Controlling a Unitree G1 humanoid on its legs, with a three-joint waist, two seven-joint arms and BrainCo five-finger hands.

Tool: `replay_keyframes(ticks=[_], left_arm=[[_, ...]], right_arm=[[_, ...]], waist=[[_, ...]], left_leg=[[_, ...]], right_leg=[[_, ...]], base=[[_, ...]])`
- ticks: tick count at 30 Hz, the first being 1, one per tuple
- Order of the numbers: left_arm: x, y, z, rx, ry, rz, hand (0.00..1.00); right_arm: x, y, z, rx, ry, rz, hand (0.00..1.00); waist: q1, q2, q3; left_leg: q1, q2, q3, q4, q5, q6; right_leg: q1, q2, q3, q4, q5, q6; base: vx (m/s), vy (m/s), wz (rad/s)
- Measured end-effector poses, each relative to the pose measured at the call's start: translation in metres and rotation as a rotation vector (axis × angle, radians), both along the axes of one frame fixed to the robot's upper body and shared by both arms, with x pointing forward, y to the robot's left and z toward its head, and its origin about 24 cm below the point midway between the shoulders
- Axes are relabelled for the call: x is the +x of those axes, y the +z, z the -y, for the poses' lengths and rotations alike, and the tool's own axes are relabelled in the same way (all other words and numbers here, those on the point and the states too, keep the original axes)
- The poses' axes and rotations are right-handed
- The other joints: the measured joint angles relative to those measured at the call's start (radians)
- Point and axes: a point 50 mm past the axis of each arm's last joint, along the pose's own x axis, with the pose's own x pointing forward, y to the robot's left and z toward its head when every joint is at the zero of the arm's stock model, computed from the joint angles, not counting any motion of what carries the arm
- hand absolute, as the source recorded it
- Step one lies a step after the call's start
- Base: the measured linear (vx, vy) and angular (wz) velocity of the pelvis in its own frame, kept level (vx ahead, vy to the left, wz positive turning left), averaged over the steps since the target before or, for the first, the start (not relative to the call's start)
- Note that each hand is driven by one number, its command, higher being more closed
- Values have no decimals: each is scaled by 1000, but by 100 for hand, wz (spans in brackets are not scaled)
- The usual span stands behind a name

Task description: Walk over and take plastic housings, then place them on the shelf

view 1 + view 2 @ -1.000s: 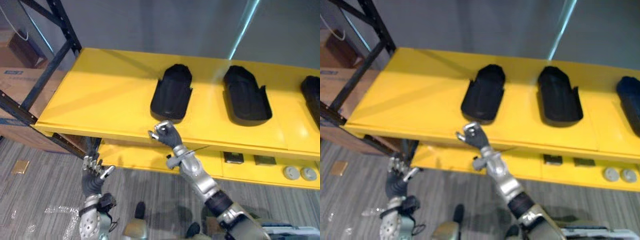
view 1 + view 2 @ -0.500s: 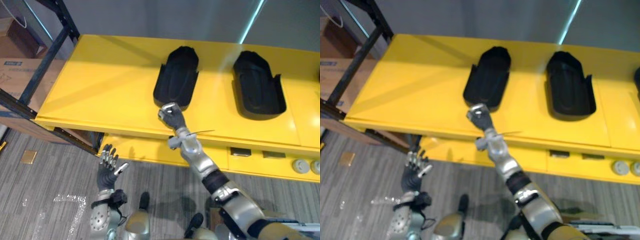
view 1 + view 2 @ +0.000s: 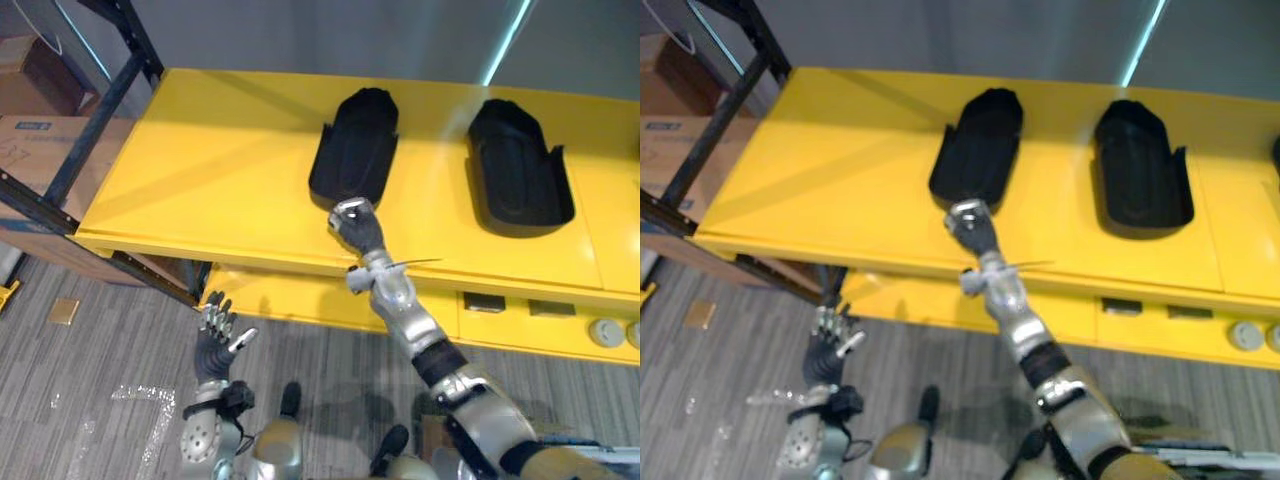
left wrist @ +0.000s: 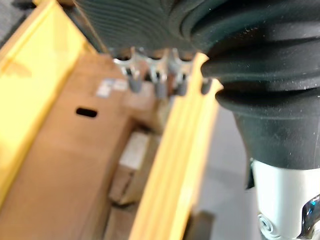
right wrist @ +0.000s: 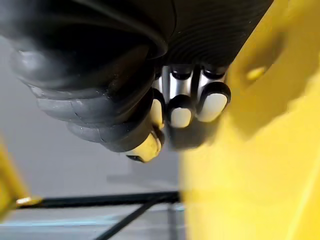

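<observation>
Three black plastic housings lie on the yellow top shelf (image 3: 200, 190): one in the middle (image 3: 355, 145) and two to its right (image 3: 520, 175). My right hand (image 3: 355, 225) is over the shelf's front part with its knuckles at the near end of the middle housing. Its fingers (image 5: 181, 114) are curled into a fist with nothing in them. Whether it touches the housing I cannot tell. My left hand (image 3: 215, 335) hangs low below the shelf's front edge, fingers (image 4: 156, 86) straight and spread, holding nothing.
Dark rack posts (image 3: 100, 110) and cardboard boxes (image 3: 40, 150) stand at the left. A lower yellow shelf (image 3: 300, 305) carries small parts (image 3: 610, 330) at the right. A small flat piece (image 3: 62, 312) lies on the grey floor.
My right fist has moved forward over the shelf to the middle housing's near end. The left hand has dropped slightly and stays open. The camera has shifted.
</observation>
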Motion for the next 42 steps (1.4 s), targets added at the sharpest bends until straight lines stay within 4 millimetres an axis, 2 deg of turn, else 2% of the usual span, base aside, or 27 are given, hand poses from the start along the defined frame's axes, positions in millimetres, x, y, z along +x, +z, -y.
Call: replay_keyframes(ticks=[1, 3, 4, 7, 9, 10, 11, 12, 14, 15, 16, 18, 19, 21, 22, 24, 27, 30, 32, 36, 38, 41, 42], left_arm=[[-1, -1, 0, 1, 2, -5, 0], [-6, -4, -1, 9, 5, -24, 0], [-7, -5, -1, 9, 8, -28, 0], [-11, -7, -3, 11, 27, -46, 0], [-11, -8, -3, 11, 33, -50, 0], [-11, -7, -3, 9, 36, -49, 0], [-11, -8, -2, 8, 36, -52, 0], [-11, -8, -1, 5, 41, -56, 0], [-21, -14, -1, -3, 61, -96, 0], [-22, -16, 0, -6, 60, -104, 0], [-23, -17, 3, -11, 47, -110, 0], [-28, -21, 8, -21, 36, -136, 0], [-30, -22, 9, -25, 34, -143, 0], [-36, -26, 14, -29, 11, -173, 0], [-36, -26, 16, -32, 2, -176, 0], [-41, -29, 16, -34, 9, -206, 0], [-39, -27, 20, -24, -7, -206, 0], [-23, -14, 31, 55, -82, -130, 0], [-11, -5, 39, 47, -111, -84, 0], [-5, -1, 47, 32, -149, -62, 0], [-3, 0, 54, 22, -186, -50, 0], [4, 5, 65, 19, -240, -22, 0], [10, 8, 68, 22, -254, -4, 0]], right_arm=[[-8, 1, -6, 7, 34, 12, 0], [-38, 4, -18, 53, 128, 49, 0], [-44, 5, -18, 64, 139, 59, 0], [-63, 14, -2, 119, 103, 115, 0], [-70, 18, 21, 163, 22, 149, 0], [-73, 19, 48, 183, -94, 164, 0], [-74, 18, 64, 192, -167, 168, 0], [-76, 17, 75, 196, -220, 167, 0], [-85, 6, 123, 215, -448, 135, 0], [-88, 2, 133, 222, -495, 117, 0], [-96, -9, 153, 235, -597, 69, 0], [-116, -30, 177, 221, -759, -25, 0], [-122, -36, 183, 217, -803, -57, 0], [-152, -60, 204, 214, -964, -195, 0], [-161, -65, 210, 224, -998, -225, 0], [-191, -77, 228, 229, -1110, -292, 0], [-211, -89, 238, 237, -1158, -345, 0], [-219, -109, 242, 245, -1200, -437, 0], [-221, -115, 242, 242, -1218, -467, 0], [-213, -114, 237, 204, -1204, -449, 0], [-205, -114, 230, 201, -1162, -448, 0], [-198, -116, 229, 203, -1139, -442, 0], [-194, -116, 230, 198, -1126, -441, 0]], waist=[[-1, -4, 0], [-18, -19, -9], [-21, -24, -11], [-56, -54, -33], [-75, -74, -50], [-86, -87, -63], [-98, -94, -76], [-103, -96, -86], [-125, -95, -115], [-131, -92, -119], [-137, -84, -127], [-162, -68, -146], [-166, -64, -149], [-193, -55, -161], [-201, -54, -161], [-250, -51, -185], [-290, -55, -205], [-316, -52, -220], [-328, -50, -221], [-342, -18, -229], [-338, 1, -229], [-341, 3, -220], [-342, 0, -212]], left_leg=[[6, 1, 9, -1, -3, 0], [33, 3, 41, -13, -11, -1], [38, 4, 50, -13, -14, -2], [64, 6, 91, -13, -30, -2], [80, 7, 117, -12, -40, -2], [90, 7, 143, -11, -49, -2], [94, 7, 154, -12, -55, -1], [101, 7, 163, -12, -59, 0], [109, 5, 201, -10, -69, -1], [118, 5, 206, -11, -71, -2], [127, 5, 224, -9, -77, -3], [146, 6, 262, -8, -87, -4], [154, 8, 280, -5, -93, -6], [166, 24, 345, 44, -133, -12], [174, 26, 366, 56, -143, -12], [187, 43, 453, 96, -182, -17], [210, 66, 555, 131, -213, -29], [212, 89, 641, 166, -237, -40], [213, 93, 648, 165, -237, -42], [212, 109, 671, 163, -229, -56], [227, 123, 696, 164, -229, -57], [245, 133, 719, 168, -232, -52], [243, 136, 705, 195, -246, -28]], right_leg=[[-1, 0, 9, 0, 0, 0], [1, 0, 35, 0, 0, 0], [0, -1, 43, 0, 0, 0], [0, -1, 81, 0, 0, 0], [-2, -1, 105, 0, 0, 0], [-2, -1, 128, 0, 1, 1], [-6, 0, 139, -2, 1, 1], [-11, 0, 147, -2, 1, 1], [-21, 0, 181, -2, 3, 4], [-21, 0, 187, -2, 3, 5], [-23, 2, 205, -2, 4, 6], [-30, 7, 244, -1, 5, 8], [-33, 9, 262, 0, 6, 9], [-44, 21, 332, 0, 13, 12], [-45, 24, 349, 0, 14, 12], [-67, 44, 434, -5, 27, 11], [-80, 65, 502, -37, 49, 1], [-126, 67, 458, -32, 71, -18], [-133, 70, 444, -32, 87, -23], [-152, 96, 451, -32, 101, -24], [-159, 117, 471, -32, 107, -28], [-160, 139, 502, -32, 107, -30], [-160, 145, 524, -32, 108, -33]], base=[[38, 1, -32], [47, 2, -38], [45, 4, -44], [31, 4, -39], [21, 9, -42], [2, 11, -42], [-1, 12, -43], [25, 17, -39], [47, 29, -42], [35, 25, -37], [28, 16, -33], [17, 17, -52], [-5, 22, -72], [-25, 18, -86], [-53, 6, -100], [-68, 0, -112], [-79, -20, -110], [-107, -63, -91], [-55, -60, -21], [-18, -65, -16], [9, -57, -29], [-42, -38, -40], [-59, -23, -48]])
